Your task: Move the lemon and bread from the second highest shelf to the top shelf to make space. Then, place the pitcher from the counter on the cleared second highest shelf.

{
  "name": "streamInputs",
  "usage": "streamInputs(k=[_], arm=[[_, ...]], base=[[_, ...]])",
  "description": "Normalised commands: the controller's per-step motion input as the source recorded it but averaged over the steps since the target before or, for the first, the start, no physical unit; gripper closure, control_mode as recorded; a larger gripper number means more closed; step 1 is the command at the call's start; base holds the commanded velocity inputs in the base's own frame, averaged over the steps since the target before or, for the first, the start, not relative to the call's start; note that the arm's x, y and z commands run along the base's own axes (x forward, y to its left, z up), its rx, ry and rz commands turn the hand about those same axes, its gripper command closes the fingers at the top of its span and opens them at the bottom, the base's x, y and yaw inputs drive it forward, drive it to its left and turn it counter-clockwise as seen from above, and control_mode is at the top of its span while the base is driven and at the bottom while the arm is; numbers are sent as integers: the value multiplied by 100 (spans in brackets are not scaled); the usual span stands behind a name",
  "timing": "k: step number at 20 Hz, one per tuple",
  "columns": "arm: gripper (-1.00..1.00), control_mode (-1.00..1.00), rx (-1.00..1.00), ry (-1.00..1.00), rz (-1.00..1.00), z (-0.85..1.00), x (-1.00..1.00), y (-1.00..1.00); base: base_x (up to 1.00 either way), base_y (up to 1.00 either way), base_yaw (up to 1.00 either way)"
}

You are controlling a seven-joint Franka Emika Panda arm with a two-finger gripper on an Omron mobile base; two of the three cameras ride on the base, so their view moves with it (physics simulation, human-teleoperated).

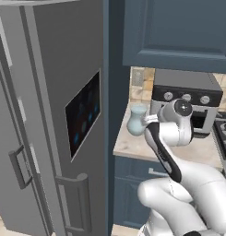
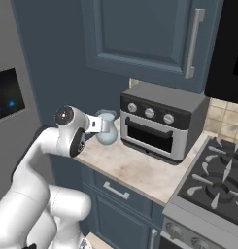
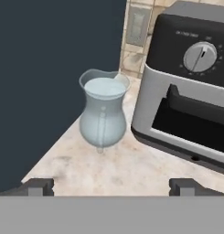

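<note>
Beside the toaster oven [image 3: 186, 91] on the table [image 3: 131, 169], the pitcher [image 3: 103, 112] stands ungrasped before your spread, empty gripper [image 3: 111, 185], so shelving it remains.

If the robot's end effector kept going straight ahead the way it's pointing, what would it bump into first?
Most likely the pitcher. The open end effector points at it across bare counter, with nothing between. The toaster oven stands off to the side, probably out of the line, though depth is hard to judge.
</note>
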Motion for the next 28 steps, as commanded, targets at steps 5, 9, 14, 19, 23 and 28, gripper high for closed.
streamInputs(k=[5,9,14,19,23,28], arm=[[-100,-100,9,9,0,-33,52,0],[-100,-100,9,7,0,-18,40,0],[-100,-100,4,16,0,0,39,1],[-100,-100,0,11,0,-9,37,7],[-100,-100,0,0,0,-35,26,0],[-100,-100,0,-1,0,-45,23,0]], base=[[0,0,0],[0,0,0],[0,0,0],[0,0,0],[0,0,0],[0,0,0]])
